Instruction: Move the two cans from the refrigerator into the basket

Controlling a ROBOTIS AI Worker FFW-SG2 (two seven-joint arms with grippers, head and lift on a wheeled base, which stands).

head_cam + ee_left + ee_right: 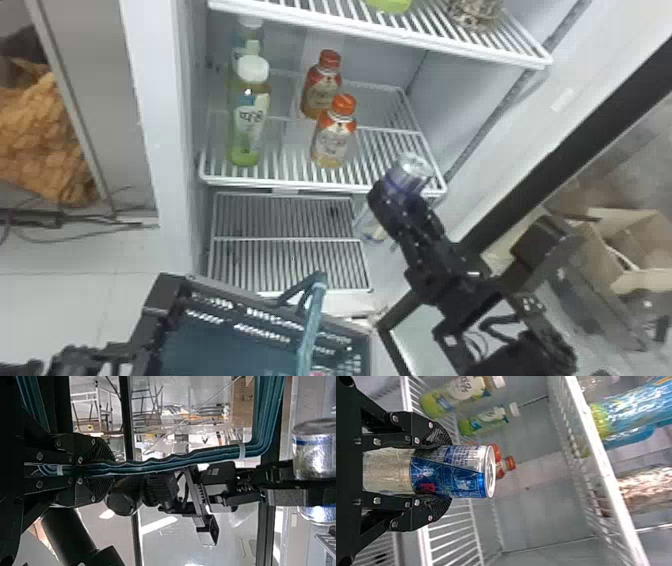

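Clearance is the main worry. Right end effector (450,471) has the blue and silver can (407,172) pinched across its sides, lid up, by the front right corner of the fridge shelf (300,186). Can't tell how much air is under the base. If the pull-back starts low, the base could catch the front bar and twist in the grip; smooth metal on flat fingers likely slips before it dents. Going too far right, the knuckles could scrape the fridge side wall (465,100). Cutting left over the shelf instead risks clipping the near orange-capped bottle (334,137). Basket (227,290) is near and left of the can, below shelf level, with the left end effector (113,468) clamped on its teal handle (312,325). Weak spot, I'd say: a basket hung from one pinch may swing or tip if the right arm bumps it or the can lands off to one side. Handle also stands in the drop zone, so a straight move left could snag it. Would back out toward near first, then go left and down inside the rim before letting go; a high release might bounce the can out. Where the second can is, can't tell.
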